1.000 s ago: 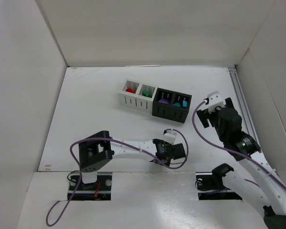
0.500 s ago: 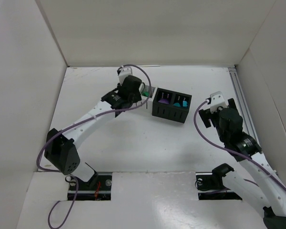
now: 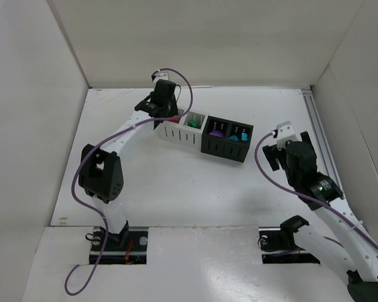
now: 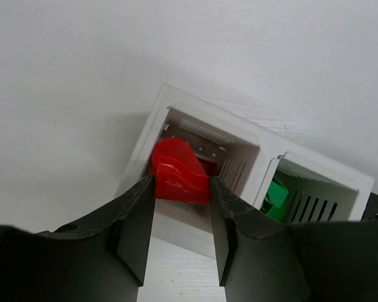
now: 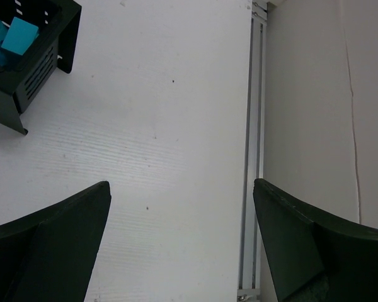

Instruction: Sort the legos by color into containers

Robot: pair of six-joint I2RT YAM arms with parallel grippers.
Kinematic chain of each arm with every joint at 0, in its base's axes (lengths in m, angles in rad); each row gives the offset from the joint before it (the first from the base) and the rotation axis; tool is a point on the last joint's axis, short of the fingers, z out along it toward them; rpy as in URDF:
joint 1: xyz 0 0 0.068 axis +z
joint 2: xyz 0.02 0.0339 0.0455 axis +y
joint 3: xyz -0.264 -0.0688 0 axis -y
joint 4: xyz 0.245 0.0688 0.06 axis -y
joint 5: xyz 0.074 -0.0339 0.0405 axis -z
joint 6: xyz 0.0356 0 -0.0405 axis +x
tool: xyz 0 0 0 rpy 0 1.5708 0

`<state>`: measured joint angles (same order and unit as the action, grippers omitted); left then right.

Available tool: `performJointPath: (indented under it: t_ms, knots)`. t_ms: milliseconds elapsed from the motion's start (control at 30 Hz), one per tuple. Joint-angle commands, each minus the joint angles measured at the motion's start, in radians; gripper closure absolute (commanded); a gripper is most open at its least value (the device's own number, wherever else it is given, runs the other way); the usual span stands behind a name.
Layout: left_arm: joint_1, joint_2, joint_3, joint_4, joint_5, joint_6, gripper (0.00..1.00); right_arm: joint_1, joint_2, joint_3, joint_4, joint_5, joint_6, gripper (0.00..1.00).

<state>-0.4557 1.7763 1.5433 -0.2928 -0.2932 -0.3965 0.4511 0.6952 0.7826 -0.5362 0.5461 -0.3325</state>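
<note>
The four joined containers stand mid-table: two white on the left, two black on the right. My left gripper hangs over the leftmost white container, shut on a red lego held above its opening. More red shows inside that container. The second white container holds green legos. The black ones hold purple and teal legos; the teal lego also shows in the right wrist view. My right gripper is open and empty over bare table, right of the black container.
White walls enclose the table on three sides. A metal rail runs along the right wall, close to my right gripper. The left arm stretches diagonally across the table's left half.
My left arm swung from the near middle of the table to the far left end of the container row, carrying the red lego. My right arm barely moved.
</note>
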Motion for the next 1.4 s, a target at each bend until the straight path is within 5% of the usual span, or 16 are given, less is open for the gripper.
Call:
performJointPath:
  t_ms: [0,200,233,467,967,1367]
  knots:
    - [-0.003,-0.025,0.035,0.02,0.058,0.047,0.66,-0.008,-0.005,0.018,0.001,0.028,0.032,0.01]
    - [-0.003,-0.035,0.006,0.029,0.071,0.056,0.5,-0.017,0.004,0.027,-0.008,0.037,0.032,0.01]
    - [-0.003,-0.035,0.006,0.029,0.071,0.056,0.38,-0.017,0.004,0.027,-0.008,0.037,0.032,0.01]
    - [-0.003,-0.191,-0.1,0.038,0.071,0.056,0.01,-0.017,-0.023,0.027,-0.018,0.048,0.05,0.01]
    - [-0.003,-0.948,-0.661,-0.035,-0.069,-0.246,0.01,-0.026,-0.042,0.037,-0.05,0.083,0.118,0.01]
    - [-0.003,-0.94,-0.655,-0.066,-0.046,-0.255,0.01,-0.026,-0.062,0.027,-0.07,0.074,0.138,0.01]
